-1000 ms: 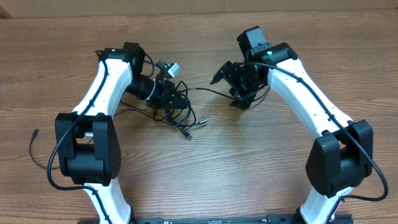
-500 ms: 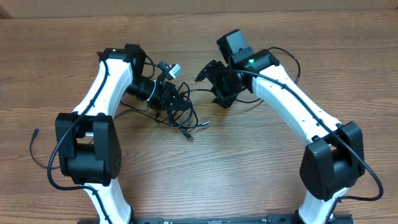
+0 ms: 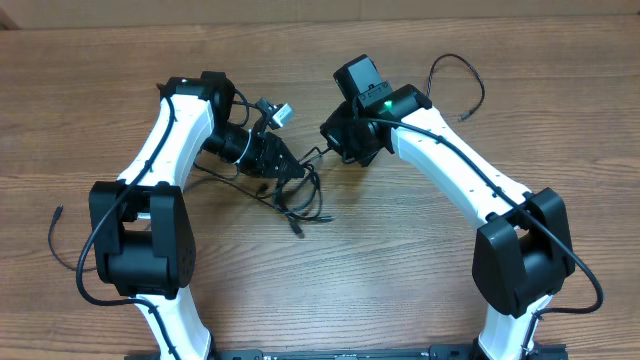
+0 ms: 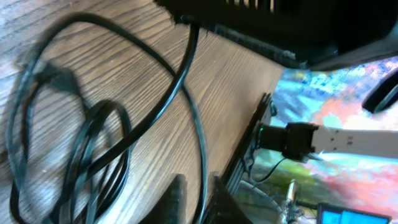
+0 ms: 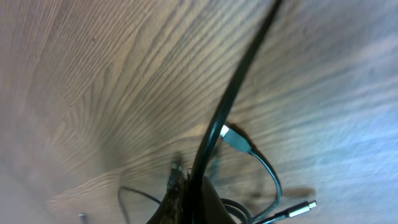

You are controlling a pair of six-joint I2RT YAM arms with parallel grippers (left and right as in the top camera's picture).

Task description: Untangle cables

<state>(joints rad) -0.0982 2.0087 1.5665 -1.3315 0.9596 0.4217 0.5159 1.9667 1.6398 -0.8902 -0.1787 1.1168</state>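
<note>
The cables [image 3: 300, 192] lie bunched in black loops on the wooden table between the two arms. My left gripper [image 3: 283, 165] sits at the bunch's left edge. In the left wrist view its fingers [image 4: 176, 198] stand a little apart, and one cable strand [image 4: 186, 93] runs through the gap without being pinched; more loops [image 4: 93, 143] lie to the left. My right gripper [image 3: 330, 138] is at the bunch's upper right. In the right wrist view it [image 5: 191, 182] is shut on a taut cable [image 5: 231, 93], with a plug end [image 5: 234, 138] lying beside it.
A loose black cord [image 3: 468, 85] curls on the table behind the right arm. Another thin cord [image 3: 52, 238] lies at the far left beside the left arm's base. The table's far edge [image 3: 320, 14] runs along the top.
The right arm swung left to the bunch and its jaws closed on a cable. The left jaws have parted slightly. The bunch shifted a little, and the cord behind the right arm is now uncovered.
</note>
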